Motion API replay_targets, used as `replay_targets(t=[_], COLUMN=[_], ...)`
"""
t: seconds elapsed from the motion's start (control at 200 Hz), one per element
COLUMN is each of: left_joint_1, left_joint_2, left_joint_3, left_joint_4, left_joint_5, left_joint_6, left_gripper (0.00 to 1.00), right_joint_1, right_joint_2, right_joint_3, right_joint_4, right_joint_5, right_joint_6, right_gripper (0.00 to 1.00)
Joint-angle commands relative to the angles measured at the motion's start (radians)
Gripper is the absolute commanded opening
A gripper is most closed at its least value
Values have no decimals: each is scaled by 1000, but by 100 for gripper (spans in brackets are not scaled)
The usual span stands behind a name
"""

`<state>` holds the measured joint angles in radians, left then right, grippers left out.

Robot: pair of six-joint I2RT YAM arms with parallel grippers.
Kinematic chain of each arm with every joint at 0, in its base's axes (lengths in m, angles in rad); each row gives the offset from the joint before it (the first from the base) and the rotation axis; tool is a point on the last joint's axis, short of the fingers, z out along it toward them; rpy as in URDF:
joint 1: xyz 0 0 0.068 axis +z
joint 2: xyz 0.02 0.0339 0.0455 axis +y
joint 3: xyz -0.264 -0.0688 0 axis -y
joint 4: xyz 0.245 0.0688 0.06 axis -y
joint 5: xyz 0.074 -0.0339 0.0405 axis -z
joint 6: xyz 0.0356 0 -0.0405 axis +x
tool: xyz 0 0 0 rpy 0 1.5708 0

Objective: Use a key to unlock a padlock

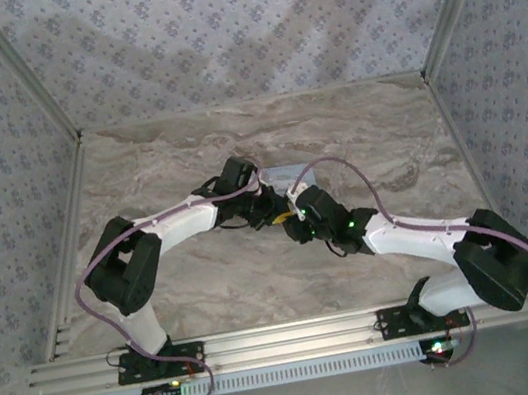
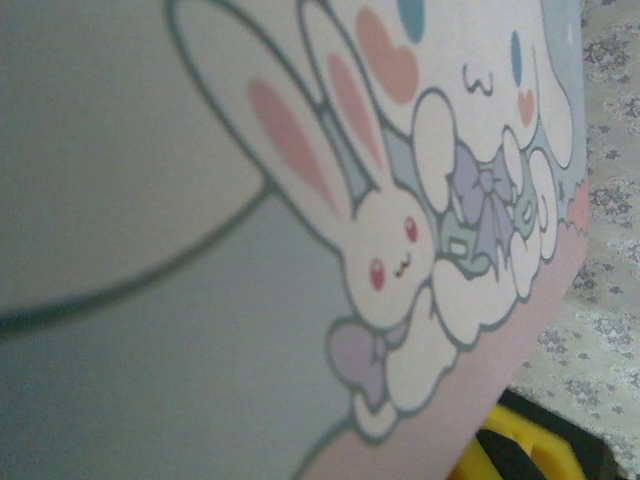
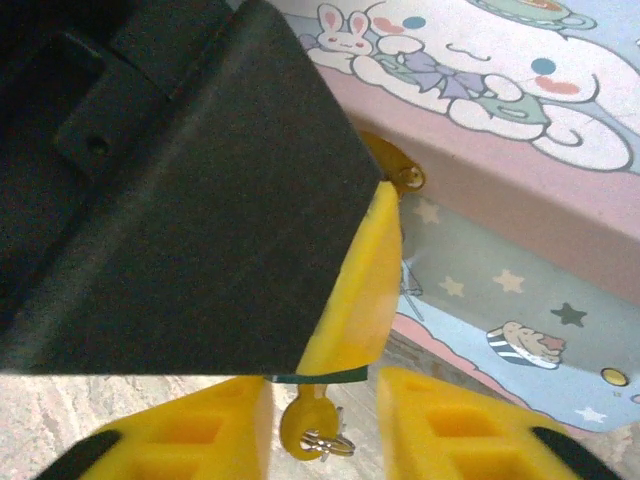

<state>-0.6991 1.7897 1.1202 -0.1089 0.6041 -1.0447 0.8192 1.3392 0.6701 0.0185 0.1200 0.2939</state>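
The padlock [image 3: 318, 377] shows as a thin dark strip under a yellow finger [image 3: 365, 285], apparently of the left gripper [image 1: 267, 200]; that gripper is almost closed, most likely on something it holds. A yellow-headed key [image 3: 303, 422] hangs just below, between the parted fingers of the right gripper [image 3: 325, 400]. Both look small, hard, light and probably slippery; the flat key head is best to pinch. The cartoon tin [image 3: 520, 190] is close, so turning room is little.

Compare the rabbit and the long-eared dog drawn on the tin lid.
The rabbit is small; the dog is far larger. The rabbit's ears stand up with pink insides; the dog's are plain white and droop. The rabbit has red eyes; the dog's eye is blue. Both are white, dark-outlined drawings on the tin.
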Motion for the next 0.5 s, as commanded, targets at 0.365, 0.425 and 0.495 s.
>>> replay_targets(t=[0.365,0.425,0.495], left_joint_1=[8,8,7], left_joint_2=[-7,-9,-12], left_joint_3=[29,27,24], left_joint_4=[11,11,12], left_joint_5=[34,34,34], left_joint_6=[2,2,3], left_gripper=[0,0,0], right_joint_1=[-6,-14,-36], right_joint_2=[12,10,5], right_joint_3=[6,-2,-17], right_joint_4=[27,35,62], right_joint_5=[-20,-44,-93], right_joint_6=[-7,-3,21], right_gripper=[0,0,0])
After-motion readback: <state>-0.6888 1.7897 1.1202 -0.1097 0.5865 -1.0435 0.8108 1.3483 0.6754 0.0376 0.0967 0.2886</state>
